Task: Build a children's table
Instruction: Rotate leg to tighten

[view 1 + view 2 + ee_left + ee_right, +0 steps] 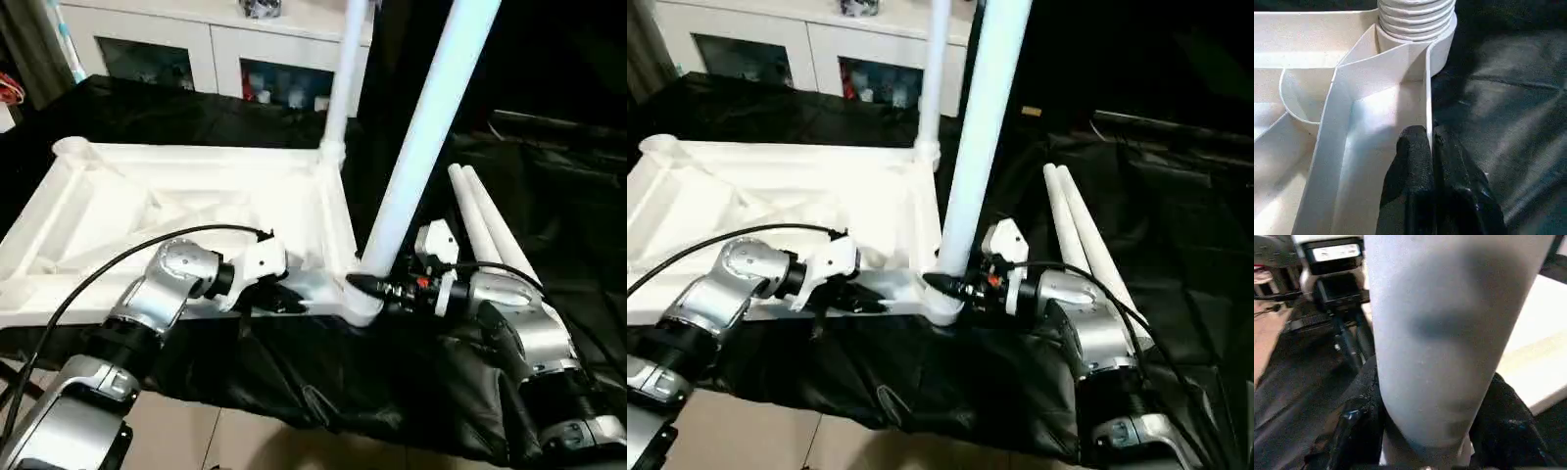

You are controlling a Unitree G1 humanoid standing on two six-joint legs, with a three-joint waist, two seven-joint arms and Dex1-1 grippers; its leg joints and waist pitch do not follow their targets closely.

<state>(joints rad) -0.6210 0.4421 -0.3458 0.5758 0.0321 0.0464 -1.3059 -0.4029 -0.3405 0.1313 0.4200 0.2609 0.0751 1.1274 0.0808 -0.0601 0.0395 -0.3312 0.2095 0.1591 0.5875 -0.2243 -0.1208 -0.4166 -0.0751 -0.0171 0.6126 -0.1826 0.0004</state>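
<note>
Left gripper (pixel 1431 147) pinches tabletop rim (pixel 1427 93).

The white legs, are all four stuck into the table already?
No, two loose legs lie on the black cloth beside the table top.

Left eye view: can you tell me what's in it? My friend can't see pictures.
A white table top lies upside down on a black cloth, with two legs standing up in its corners. The right gripper holds the near leg low down, the left gripper pinches the table's near edge, and two spare legs lie beside it.
</note>
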